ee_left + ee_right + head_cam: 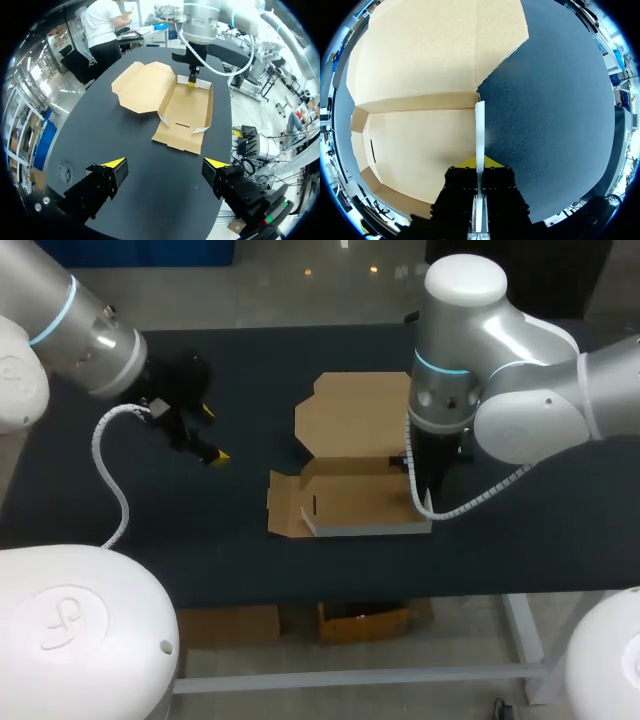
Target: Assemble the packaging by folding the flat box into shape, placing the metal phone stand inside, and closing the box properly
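The box (350, 495) lies near the middle of the table (540, 540), partly formed. Its lid (355, 410) lies flat on the table on the far side, joined to the tray along one fold. The tray's left end flap (285, 505) lies folded outward, while the near wall (370, 528) and the right side wall (479, 125) stand raised.

My right gripper (418, 480) points down at the tray's right edge. In the right wrist view its fingers are closed on the box, with the upright right side wall clamped between them and one yellow tip on each face. The wall runs straight ahead of the gripper to the lid fold.

My left gripper (165, 162) hangs above bare table to the left of the box, well apart from it. Its fingers are spread wide and hold nothing.
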`<move>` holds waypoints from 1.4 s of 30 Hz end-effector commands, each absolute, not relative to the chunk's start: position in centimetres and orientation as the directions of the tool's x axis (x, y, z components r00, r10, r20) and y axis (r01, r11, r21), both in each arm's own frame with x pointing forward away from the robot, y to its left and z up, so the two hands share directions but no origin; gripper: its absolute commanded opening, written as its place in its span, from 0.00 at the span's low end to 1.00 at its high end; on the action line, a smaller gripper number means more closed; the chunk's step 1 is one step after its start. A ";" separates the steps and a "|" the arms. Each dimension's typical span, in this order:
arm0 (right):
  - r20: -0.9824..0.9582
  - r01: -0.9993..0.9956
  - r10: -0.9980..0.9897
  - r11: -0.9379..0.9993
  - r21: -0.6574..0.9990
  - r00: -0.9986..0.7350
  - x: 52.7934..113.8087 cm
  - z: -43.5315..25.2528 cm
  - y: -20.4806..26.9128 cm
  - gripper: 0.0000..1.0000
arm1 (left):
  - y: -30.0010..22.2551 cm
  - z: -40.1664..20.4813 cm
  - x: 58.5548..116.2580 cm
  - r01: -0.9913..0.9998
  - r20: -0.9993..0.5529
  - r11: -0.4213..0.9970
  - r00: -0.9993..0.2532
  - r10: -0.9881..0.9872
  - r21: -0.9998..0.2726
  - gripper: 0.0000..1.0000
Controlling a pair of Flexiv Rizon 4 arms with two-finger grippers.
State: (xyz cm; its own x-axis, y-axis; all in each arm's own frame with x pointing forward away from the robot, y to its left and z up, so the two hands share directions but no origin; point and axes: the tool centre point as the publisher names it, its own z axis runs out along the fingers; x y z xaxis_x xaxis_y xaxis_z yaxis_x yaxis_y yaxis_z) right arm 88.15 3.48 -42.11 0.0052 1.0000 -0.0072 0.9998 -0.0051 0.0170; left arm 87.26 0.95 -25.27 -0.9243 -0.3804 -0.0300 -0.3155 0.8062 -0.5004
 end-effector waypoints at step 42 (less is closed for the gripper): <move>-0.007 1.000 1.000 -0.005 0.016 0.005 88.2 -42.0 3.5 0.00 | -0.6 -30.8 85.1 -0.970 0.565 0.209 -0.241 -0.789 -0.121 1.00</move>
